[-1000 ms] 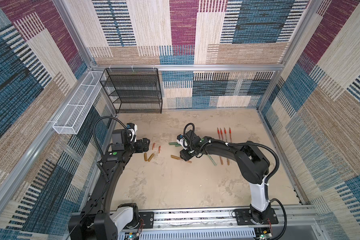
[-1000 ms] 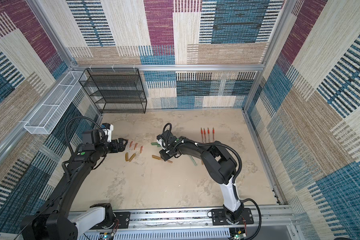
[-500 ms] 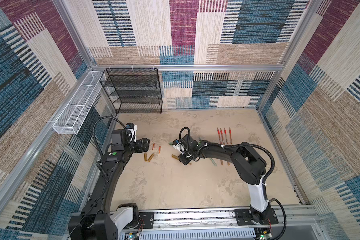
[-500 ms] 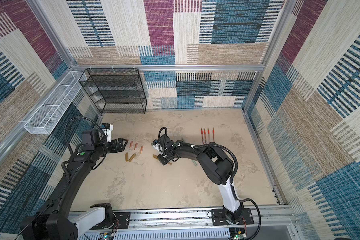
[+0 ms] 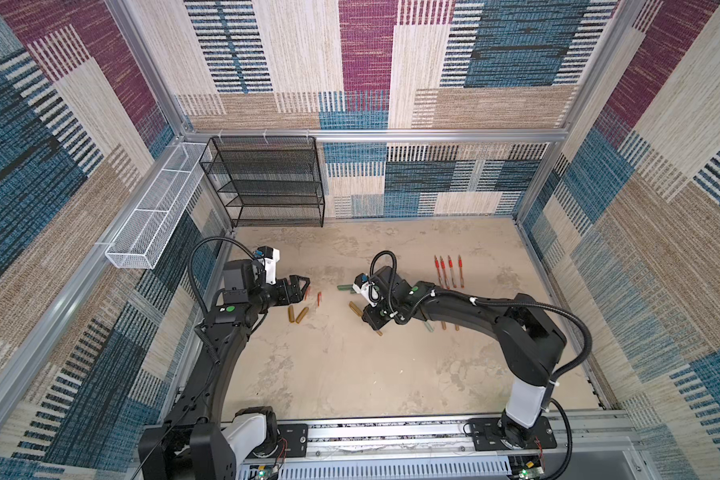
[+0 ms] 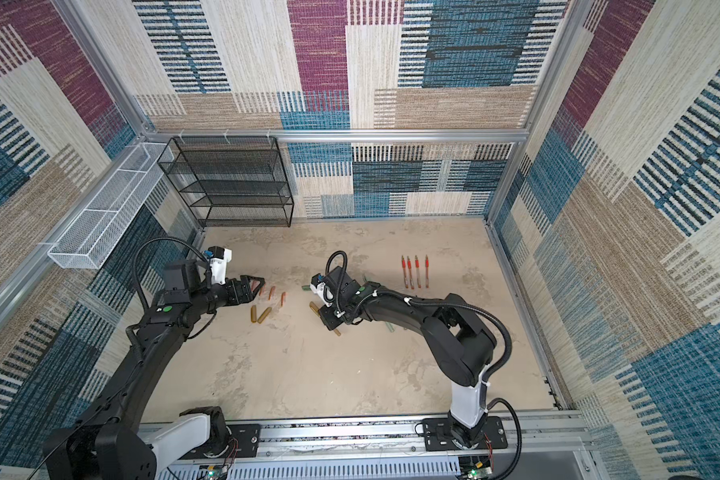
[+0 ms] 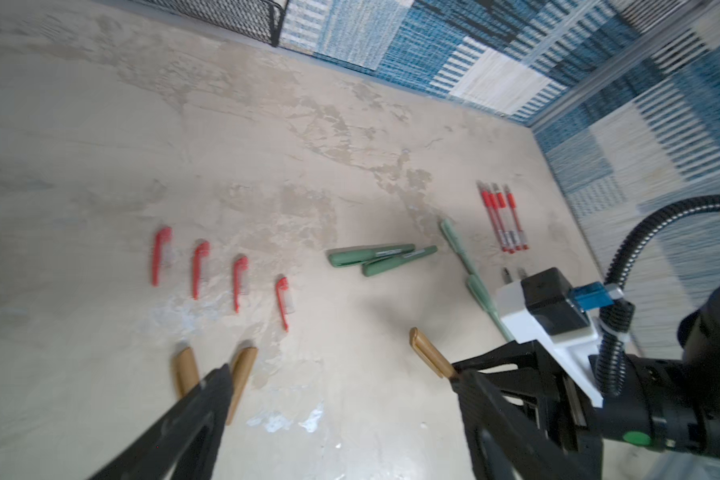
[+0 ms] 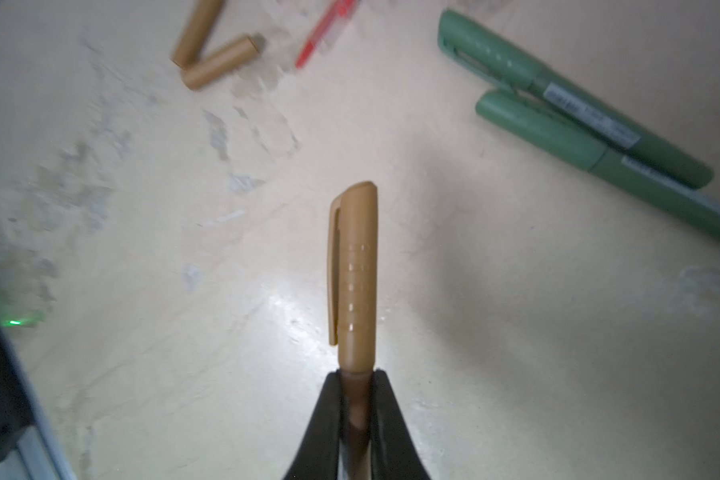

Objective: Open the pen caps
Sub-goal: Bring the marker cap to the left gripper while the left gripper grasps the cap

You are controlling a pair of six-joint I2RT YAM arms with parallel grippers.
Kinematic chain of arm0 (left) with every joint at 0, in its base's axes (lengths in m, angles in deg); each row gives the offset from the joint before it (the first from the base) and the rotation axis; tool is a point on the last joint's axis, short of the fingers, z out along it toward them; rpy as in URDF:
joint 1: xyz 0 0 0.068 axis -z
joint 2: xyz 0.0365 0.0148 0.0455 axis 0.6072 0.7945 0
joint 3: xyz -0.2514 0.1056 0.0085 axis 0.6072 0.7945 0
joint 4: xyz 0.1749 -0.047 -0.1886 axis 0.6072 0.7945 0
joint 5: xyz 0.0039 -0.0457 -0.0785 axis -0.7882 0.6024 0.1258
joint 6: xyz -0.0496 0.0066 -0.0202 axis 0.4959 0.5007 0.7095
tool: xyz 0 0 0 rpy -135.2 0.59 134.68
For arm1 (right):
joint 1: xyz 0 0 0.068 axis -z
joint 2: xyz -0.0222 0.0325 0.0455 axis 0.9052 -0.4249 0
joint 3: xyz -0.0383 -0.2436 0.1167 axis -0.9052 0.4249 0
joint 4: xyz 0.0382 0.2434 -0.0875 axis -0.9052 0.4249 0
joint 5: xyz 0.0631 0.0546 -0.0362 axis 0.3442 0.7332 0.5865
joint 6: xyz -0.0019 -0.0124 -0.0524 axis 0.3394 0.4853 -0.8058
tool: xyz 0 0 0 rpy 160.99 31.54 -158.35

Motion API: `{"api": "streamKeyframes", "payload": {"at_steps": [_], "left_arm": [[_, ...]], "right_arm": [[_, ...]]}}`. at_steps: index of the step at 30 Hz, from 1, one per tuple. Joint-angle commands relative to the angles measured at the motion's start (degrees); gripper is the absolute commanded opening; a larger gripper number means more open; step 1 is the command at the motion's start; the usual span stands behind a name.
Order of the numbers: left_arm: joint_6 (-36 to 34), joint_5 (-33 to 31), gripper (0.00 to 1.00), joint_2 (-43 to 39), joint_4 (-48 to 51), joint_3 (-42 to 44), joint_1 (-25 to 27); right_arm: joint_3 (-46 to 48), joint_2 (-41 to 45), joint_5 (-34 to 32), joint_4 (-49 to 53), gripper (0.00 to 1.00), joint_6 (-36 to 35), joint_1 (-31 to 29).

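The right gripper is clenched on the barrel of a gold-bronze marker. Its jaws seat just behind the cap, which projects free ahead of the fingertips. A second ago these jaws stood half apart over the marker, so the closure is new. The marker lies near the middle of the table. The left gripper remains spread and empty near the left edge, over two loose gold caps and four red caps. With the barrel secured, the cap can likely be pulled by the left gripper.

Black mesh rack near white wire basket
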Motion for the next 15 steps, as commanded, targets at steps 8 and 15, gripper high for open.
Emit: {"api": "streamKeyframes", "payload": {"at_steps": [8, 15], "left_arm": [[18.0, 15.59, 0.86, 1.33, -14.68, 6.48, 2.6], [18.42, 15.68, 0.64, 2.1, -16.51, 7.38, 5.31]], "right_arm": [[0.19, 4.16, 8.49, -21.08, 0.11, 13.12, -3.46], [-1.82, 2.46, 10.11, -22.67, 0.11, 13.76, -4.88]]}}
